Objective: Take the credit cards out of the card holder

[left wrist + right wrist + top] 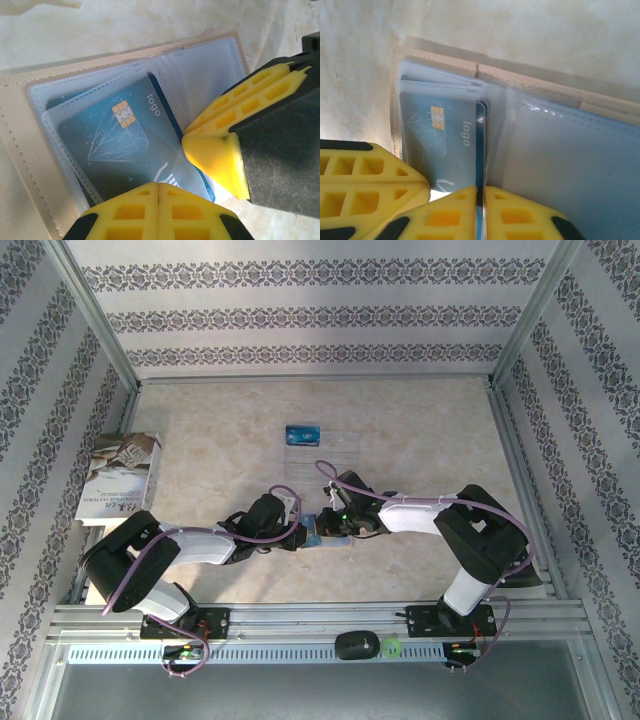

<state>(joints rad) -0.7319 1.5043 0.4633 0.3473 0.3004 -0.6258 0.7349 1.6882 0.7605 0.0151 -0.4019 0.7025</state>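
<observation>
From above, the card holder (318,533) lies open on the surface (430,430) at mid-frame, hemmed in by the tips of both my arms. A blue card (302,433) sits in the clear tray (338,448) above centre, well apart, and I can't read either grip from up here. In the left wrist view the left jaws are closed, fingers (125,217) pressed flat together at the bottom edge. Whether they pinch the holder's tan rim (30,150) or merely sit over it, I cannot tell. If it's the former, any pull will drag the whole holder along. The right jaws enter from the right, closed at the corner of the chip card (120,145), which sits inside its clear sleeve (200,75). In the right wrist view those jaws, fingers (520,217) at bottom centre, grip the chip card's (445,145) thin edge, with a darker card (481,107) just behind it. The bite looks shallow, so I'd expect a slip. Sleeve film or the second card may also be caught in the pinch, and then the pull would jam or bring out both.
</observation>
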